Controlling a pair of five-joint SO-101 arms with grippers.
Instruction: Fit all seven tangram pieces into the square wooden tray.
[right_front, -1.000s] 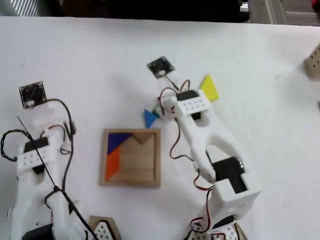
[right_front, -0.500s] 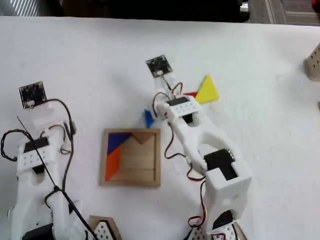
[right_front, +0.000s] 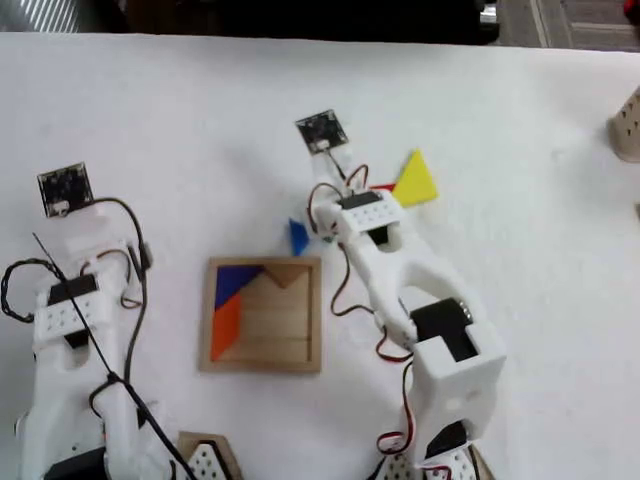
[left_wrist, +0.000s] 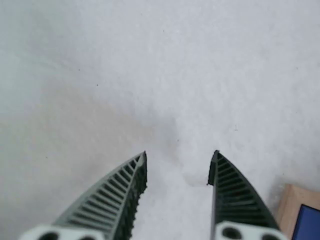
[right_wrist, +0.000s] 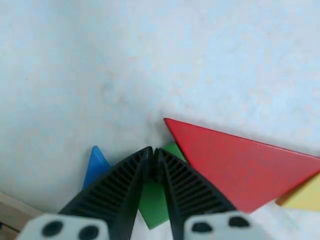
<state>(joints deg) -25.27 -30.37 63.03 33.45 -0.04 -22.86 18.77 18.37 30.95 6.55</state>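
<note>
The square wooden tray (right_front: 265, 366) lies between the arms and holds a dark blue piece (right_front: 236, 280) and an orange piece (right_front: 226, 326) on its left side. Just past its far right corner lie a blue triangle (right_front: 297, 236), a green piece (right_front: 326, 238), a red triangle (right_front: 383, 187) and a yellow triangle (right_front: 415, 180). My right gripper (right_wrist: 153, 151) is shut, its tips low over the green piece (right_wrist: 153, 206), between the blue triangle (right_wrist: 96, 165) and the red triangle (right_wrist: 235, 167). My left gripper (left_wrist: 177, 167) is open over bare table, beside a tray corner (left_wrist: 295, 205).
A perforated wooden block (right_front: 627, 125) stands at the right edge. The table's far edge runs along the top of the high view. The left arm (right_front: 70, 310) lies left of the tray, and base parts (right_front: 205, 458) sit at the near edge.
The right arm swung left and forward over the loose pieces, uncovering more of the yellow triangle. The blue triangle shifted slightly. The left arm stayed still.
</note>
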